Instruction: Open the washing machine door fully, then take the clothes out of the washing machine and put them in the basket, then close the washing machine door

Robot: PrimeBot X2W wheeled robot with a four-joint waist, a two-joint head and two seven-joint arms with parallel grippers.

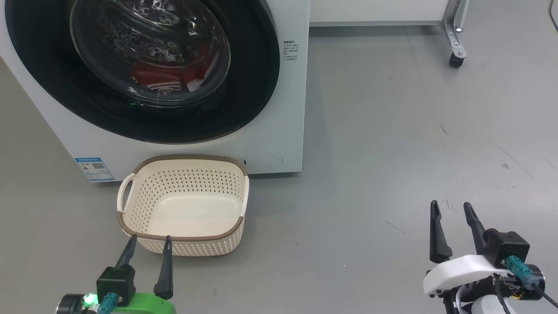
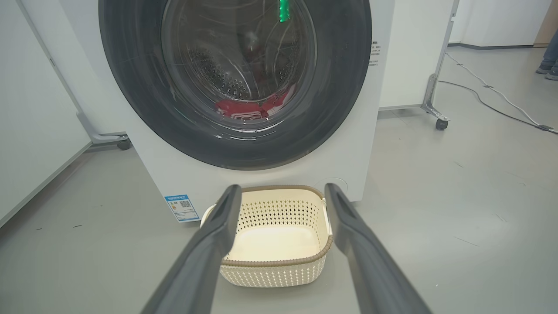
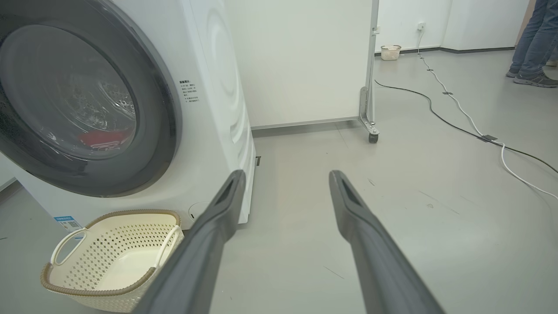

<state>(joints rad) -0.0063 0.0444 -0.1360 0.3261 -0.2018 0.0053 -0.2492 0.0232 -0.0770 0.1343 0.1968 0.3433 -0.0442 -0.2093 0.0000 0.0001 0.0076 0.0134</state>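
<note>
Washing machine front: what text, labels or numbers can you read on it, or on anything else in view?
Small dark printed block on the large white front-loading washing machine, right of the round black-rimmed door: too small to read.
Blue sticker with a QR code, machine's lower left corner: print too small to read.
Bright red clothes behind the glass: white markings, none legible.
Cream perforated plastic basket: no text.

Basket (image 1: 187,157) on floor (image 1: 392,152) in front of washer (image 1: 279,144); clothes (image 1: 150,76) prob. in drum (image 1: 144,37).
</note>
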